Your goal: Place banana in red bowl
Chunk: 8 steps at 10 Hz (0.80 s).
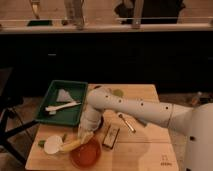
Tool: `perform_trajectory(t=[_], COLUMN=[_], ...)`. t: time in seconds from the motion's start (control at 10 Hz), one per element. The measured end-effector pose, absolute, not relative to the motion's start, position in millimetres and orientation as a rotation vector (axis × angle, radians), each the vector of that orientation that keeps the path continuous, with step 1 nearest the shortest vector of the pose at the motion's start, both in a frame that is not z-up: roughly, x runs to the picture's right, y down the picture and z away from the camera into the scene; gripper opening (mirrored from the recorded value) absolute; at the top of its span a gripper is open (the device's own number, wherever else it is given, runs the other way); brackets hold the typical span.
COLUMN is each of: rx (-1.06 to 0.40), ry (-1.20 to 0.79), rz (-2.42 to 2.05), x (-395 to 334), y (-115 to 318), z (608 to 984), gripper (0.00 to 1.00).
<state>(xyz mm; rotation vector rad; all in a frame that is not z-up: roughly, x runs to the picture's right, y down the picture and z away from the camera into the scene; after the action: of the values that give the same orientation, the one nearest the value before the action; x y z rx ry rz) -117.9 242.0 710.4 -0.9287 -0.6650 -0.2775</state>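
The yellow banana point(71, 145) lies slanted at the left rim of the orange-red bowl point(87, 155), near the table's front edge. Its right end runs up into my gripper point(86, 136). The gripper points down just above the bowl's back-left rim and is shut on that end of the banana. The banana's left end reaches toward a white disc point(51, 145). The bowl looks empty inside.
A green tray point(50, 114) with a white utensil and a pale wedge sits at the back left. A snack bar point(111, 136) and a dark utensil point(126, 123) lie right of the bowl. A small green object point(118, 92) is at the back. My arm point(140, 107) spans the table's middle.
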Motion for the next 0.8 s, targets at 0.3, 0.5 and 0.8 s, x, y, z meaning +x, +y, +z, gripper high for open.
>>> perform_trajectory(t=[0.3,0.5,0.8], rx=[-0.912,-0.914,-0.921], ry=[-0.653,-0.646,-0.634], rz=[-0.242,-0.228,-0.205], x=[-107,-104,-94], y=[240,241,243], z=[709,708,709], gripper=[0.00,0.00,0.00])
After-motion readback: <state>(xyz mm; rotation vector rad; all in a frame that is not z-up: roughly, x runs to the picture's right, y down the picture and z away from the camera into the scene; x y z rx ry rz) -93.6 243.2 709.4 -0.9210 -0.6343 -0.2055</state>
